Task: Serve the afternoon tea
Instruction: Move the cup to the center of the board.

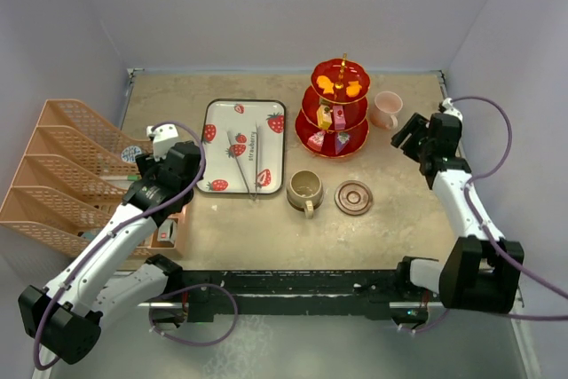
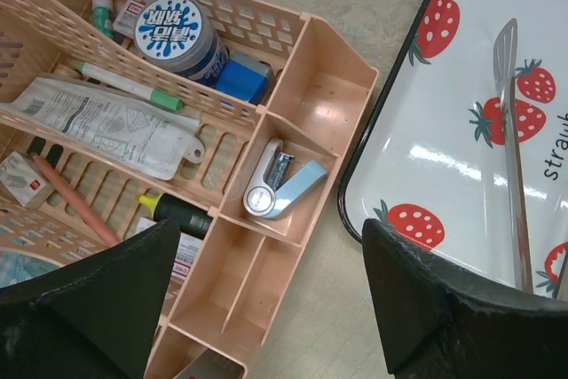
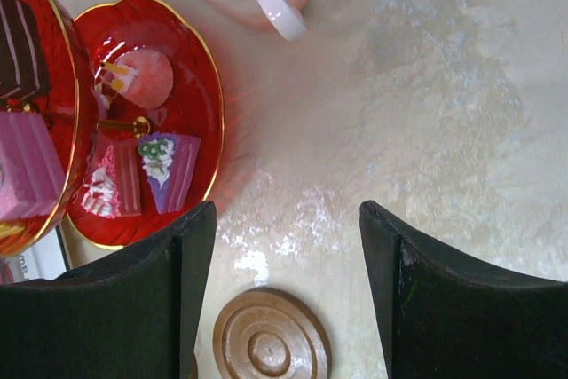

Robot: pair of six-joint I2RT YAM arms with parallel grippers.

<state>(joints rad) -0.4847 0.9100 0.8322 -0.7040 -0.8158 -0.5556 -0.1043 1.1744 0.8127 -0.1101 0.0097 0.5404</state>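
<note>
Beige mottled table (image 1: 390, 237), pale walls on three sides.

- Red three-tier stand (image 1: 339, 108) upright near the far edge, right of centre. Toy sweets (image 1: 340, 88) on every tier: orange ones on top, cake slices below.
- Pink mug (image 1: 387, 109) just right of the stand, toward the far right corner, upright.
- Olive-brown mug (image 1: 305, 189) mid-table, upright. One round brown coaster (image 1: 353, 197) just right of it, bare, not touching.
- Strawberry-print tray (image 1: 244, 146) left of the stand, metal tweezers (image 1: 241, 153) lying in it.
- Peach desk organizer (image 1: 53, 166) at the left edge, stationery inside.
- Left gripper (image 2: 266, 232): jaws apart, nothing between them, above the organizer's inner edge beside the tray.
- Right gripper (image 3: 286, 215): jaws apart, empty, above bare table between pink mug and coaster.
</note>
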